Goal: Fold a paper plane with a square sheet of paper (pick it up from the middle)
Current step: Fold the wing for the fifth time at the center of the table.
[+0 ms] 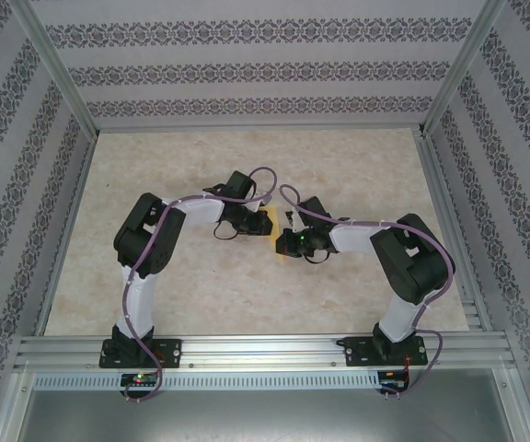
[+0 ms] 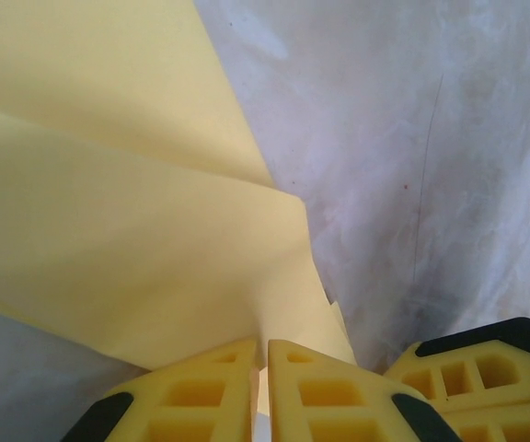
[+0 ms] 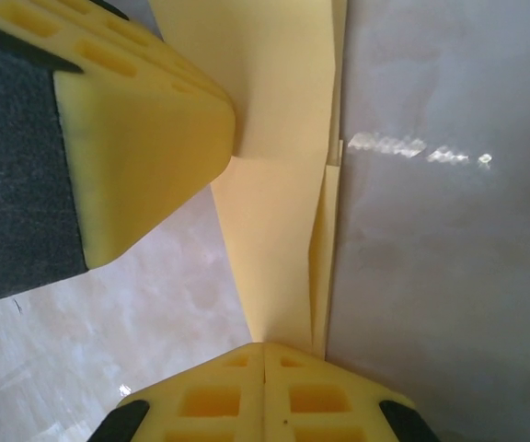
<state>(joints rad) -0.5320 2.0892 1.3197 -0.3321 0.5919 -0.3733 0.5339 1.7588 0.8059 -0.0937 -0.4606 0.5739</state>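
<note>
In the right gripper (image 3: 264, 350), folded paper (image 3: 279, 221) is pinched.

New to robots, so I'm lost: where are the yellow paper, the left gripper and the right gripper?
yellow paper (image 2: 127, 230): left wrist view, its broad flap.
left gripper (image 2: 261, 357): left wrist view, between its fingertips.
right gripper (image 3: 264, 357): right wrist view, between its fingertips.

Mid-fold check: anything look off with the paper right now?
Slightly. On the folded yellow paper, the layered edges do not line up: the right wrist view shows a stepped edge along its right side. Both the left gripper and right gripper pinch it.
</note>
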